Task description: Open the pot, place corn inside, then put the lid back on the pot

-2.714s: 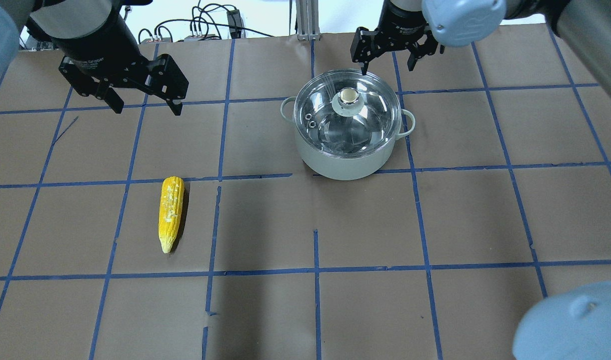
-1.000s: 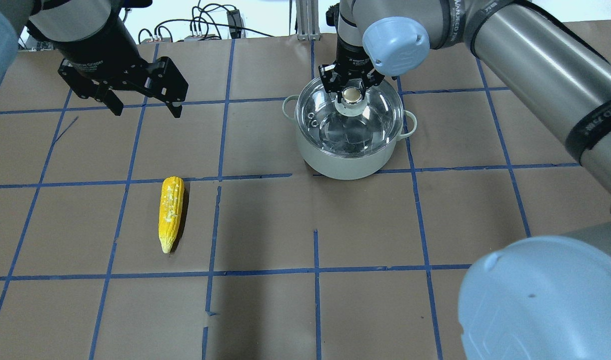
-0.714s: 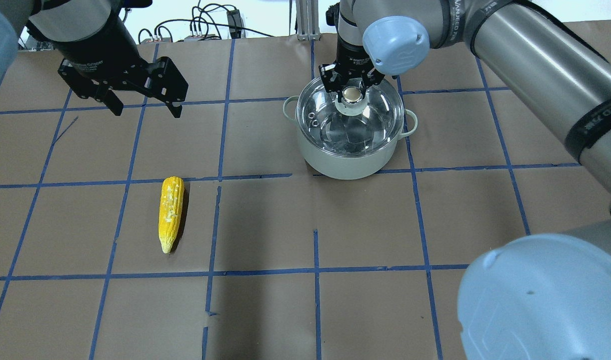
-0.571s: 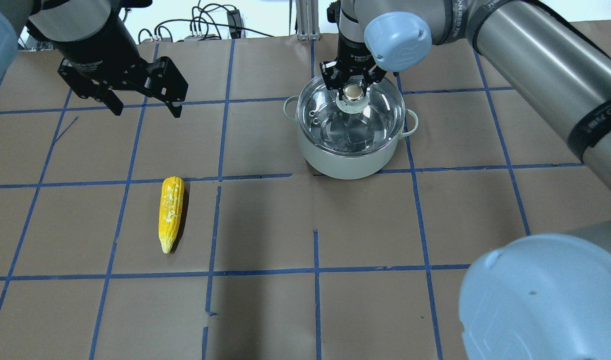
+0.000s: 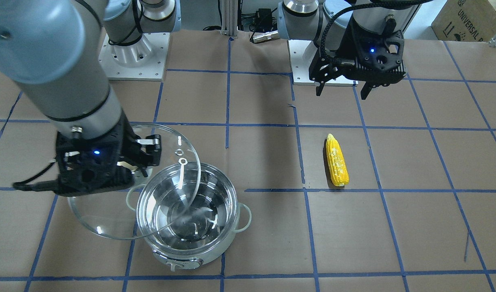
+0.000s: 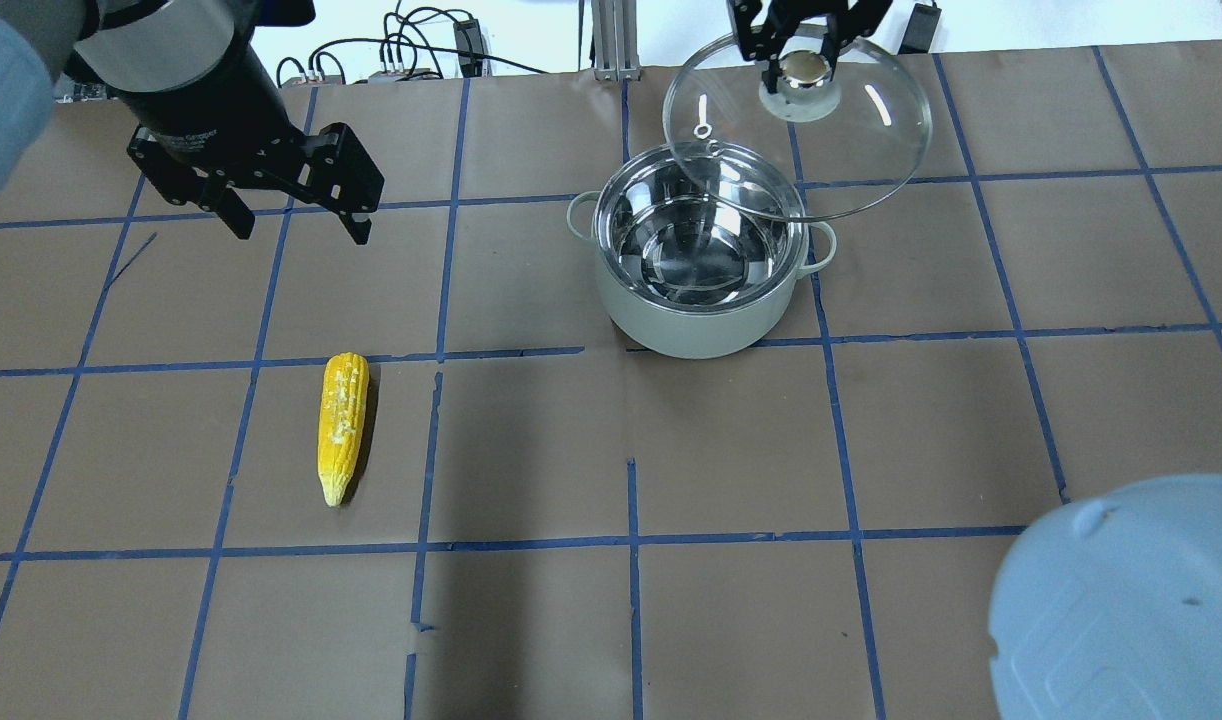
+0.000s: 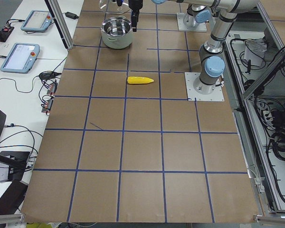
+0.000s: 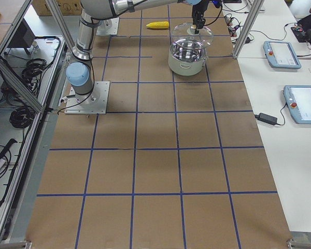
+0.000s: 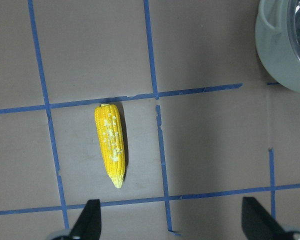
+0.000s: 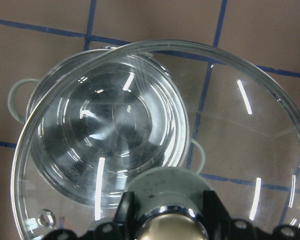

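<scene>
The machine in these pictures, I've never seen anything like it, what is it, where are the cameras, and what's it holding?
It is a robot with two arms at a paper-covered table taped into blue squares. One camera looks down from behind it, one faces it, two sit at the table's ends, and one rides on each wrist. On the table are an open steel-lined pot and, apart from it, a yellow corn cob. The right end effector grips the knob of the glass lid, holding it in the air, off the pot. The left end effector hangs open and empty.
</scene>
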`<act>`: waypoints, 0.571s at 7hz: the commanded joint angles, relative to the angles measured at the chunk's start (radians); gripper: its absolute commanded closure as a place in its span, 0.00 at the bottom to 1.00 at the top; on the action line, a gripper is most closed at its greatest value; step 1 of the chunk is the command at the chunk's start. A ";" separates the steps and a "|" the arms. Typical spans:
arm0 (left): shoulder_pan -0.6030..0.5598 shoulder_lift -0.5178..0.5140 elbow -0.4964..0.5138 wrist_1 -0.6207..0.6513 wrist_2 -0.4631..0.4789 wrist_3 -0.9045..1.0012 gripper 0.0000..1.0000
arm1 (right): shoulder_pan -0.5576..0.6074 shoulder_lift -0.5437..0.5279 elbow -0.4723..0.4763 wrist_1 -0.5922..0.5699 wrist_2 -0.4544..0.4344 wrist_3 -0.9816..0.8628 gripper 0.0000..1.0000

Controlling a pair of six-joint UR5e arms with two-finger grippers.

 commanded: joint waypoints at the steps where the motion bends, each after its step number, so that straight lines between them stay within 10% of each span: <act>1: 0.038 -0.074 -0.093 0.086 -0.003 0.072 0.00 | -0.126 -0.043 -0.030 0.084 -0.003 -0.092 0.91; 4: 0.193 -0.177 -0.299 0.352 -0.012 0.211 0.00 | -0.137 -0.091 -0.010 0.166 0.000 -0.077 0.93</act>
